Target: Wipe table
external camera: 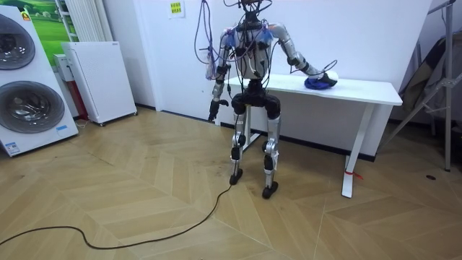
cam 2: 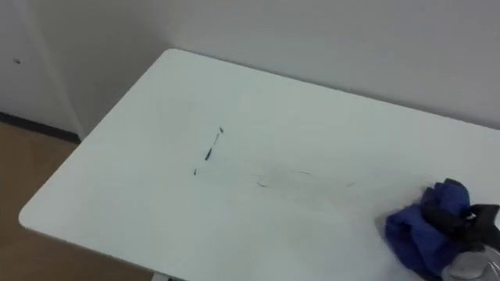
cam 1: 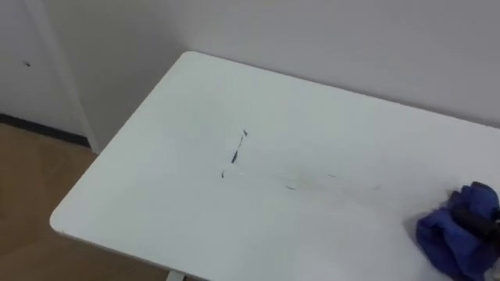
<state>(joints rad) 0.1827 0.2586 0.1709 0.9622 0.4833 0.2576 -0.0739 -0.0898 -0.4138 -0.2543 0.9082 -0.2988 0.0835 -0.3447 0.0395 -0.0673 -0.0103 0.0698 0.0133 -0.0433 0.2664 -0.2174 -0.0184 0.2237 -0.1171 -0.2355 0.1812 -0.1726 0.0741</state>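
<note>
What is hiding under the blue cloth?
The blue cloth lies bunched on the white table, with the robot's right hand on top. Dark scribbles show to its left. Whether more marks lie beneath is covered.

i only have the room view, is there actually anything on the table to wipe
Observer: Yes. The left eye view shows a short dark pen-like mark near the middle of the white table, with fainter thin streaks trailing from it toward the robot's right.
Operator: is the cloth on them yet
Observer: No. The blue cloth lies bunched near the table's right front, apart from the mark and the streaks.
Operator: is the hand gripping it or just resting on it
Observer: Gripping, as far as it shows. The right hand has dark fingers curled into the cloth's folds.
</note>
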